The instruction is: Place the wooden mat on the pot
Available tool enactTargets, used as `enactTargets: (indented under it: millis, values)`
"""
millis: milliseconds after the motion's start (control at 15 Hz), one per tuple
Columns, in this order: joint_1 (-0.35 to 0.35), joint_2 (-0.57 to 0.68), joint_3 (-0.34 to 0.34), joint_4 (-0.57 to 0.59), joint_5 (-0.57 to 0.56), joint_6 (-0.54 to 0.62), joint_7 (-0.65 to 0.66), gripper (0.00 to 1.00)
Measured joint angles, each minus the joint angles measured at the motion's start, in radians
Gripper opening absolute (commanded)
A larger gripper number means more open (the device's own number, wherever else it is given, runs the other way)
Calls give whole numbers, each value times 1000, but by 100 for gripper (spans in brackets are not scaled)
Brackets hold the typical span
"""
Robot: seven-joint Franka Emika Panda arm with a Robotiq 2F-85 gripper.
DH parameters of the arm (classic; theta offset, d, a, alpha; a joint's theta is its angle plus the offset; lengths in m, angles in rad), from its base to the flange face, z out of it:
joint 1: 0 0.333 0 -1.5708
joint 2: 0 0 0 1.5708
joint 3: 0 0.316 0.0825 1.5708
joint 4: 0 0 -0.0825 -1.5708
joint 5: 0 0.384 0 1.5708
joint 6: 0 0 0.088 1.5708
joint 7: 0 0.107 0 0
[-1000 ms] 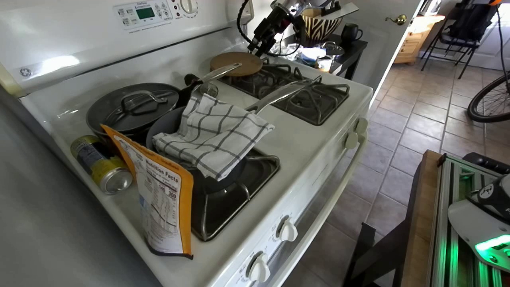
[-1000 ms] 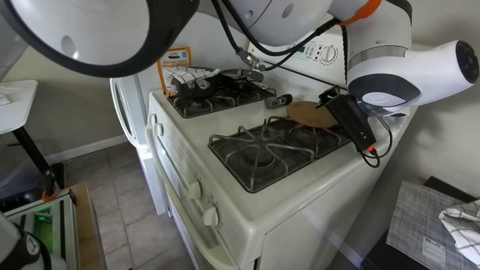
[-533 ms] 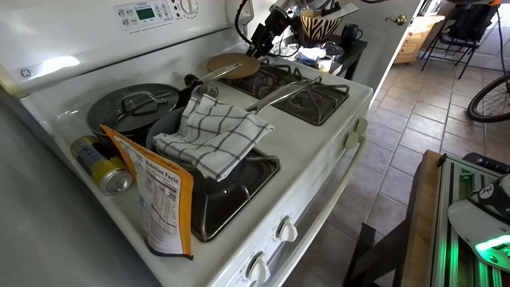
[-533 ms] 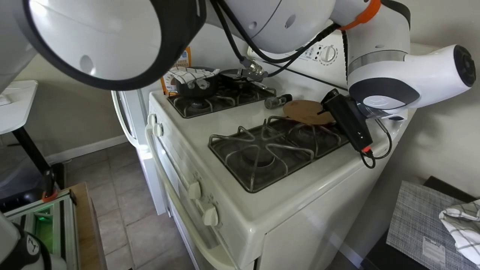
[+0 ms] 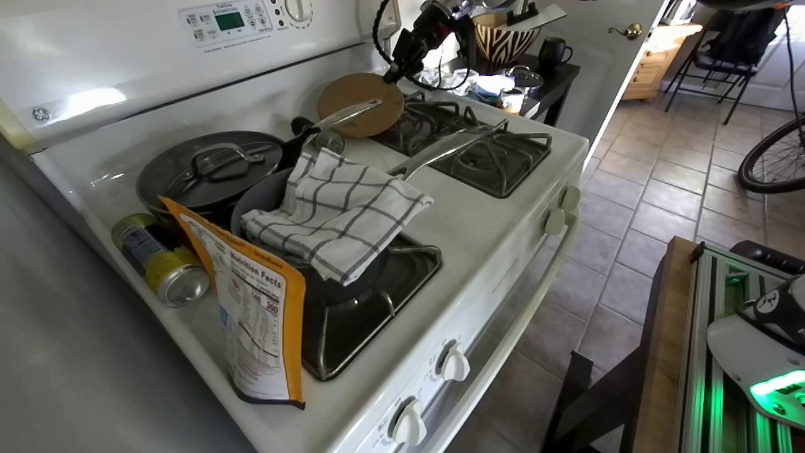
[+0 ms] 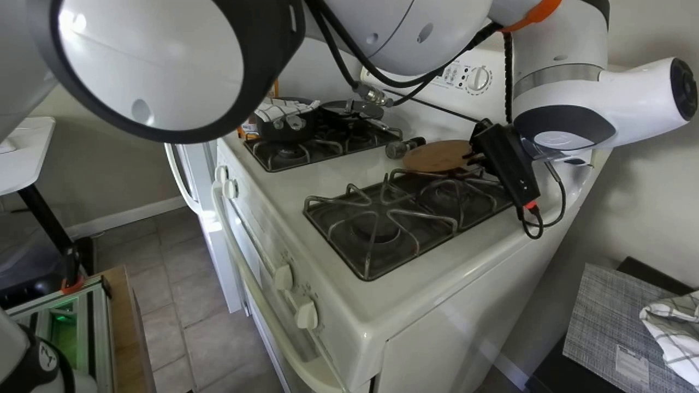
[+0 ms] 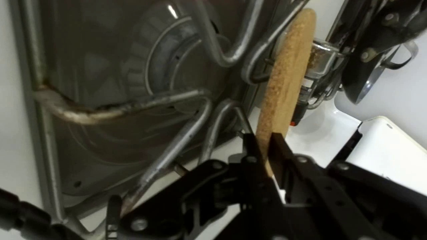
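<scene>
In the wrist view, a flat, round, light-brown wooden mat (image 7: 287, 73) is pinched at its edge by the black two-fingered gripper (image 7: 263, 143), one finger being set against each face; the mat is seen there nearly edge-on. In both exterior views it is held over the far part of the white stove (image 5: 453, 233), just left of the gripper and near a grey metal burner grate (image 7: 90, 116). Whether the grate is touched cannot be told.

On the left of the stove, well apart from the gripper, a wide, round, dark-grey metal pot (image 5: 259, 196) is largely covered by a grey-checked white cloth (image 5: 339, 214). Farther back, another round, dark-grey metal pot (image 5: 157, 165) is topped by a loop-handled dark lid (image 5: 245, 176). In an exterior view the mat is crossed by a long, silver-coloured pot handle (image 5: 349, 115); whether contact is made cannot be told.

A small, clear, dark-capped jar (image 6: 397, 149) is seen lying just beside the mat. At the near left in an exterior view, an orange-edged printed pouch (image 5: 258, 327) is seen standing upright beside a yellow-and-black metal can (image 5: 151, 251), which is laid on its side.
</scene>
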Motion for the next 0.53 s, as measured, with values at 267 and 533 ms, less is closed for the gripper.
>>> enactTargets:
  millis: [267, 533]
  values:
    - [-31, -22, 30, 6, 62, 0, -32, 1]
    - [-76, -63, 37, -9, 81, -59, -41, 2]
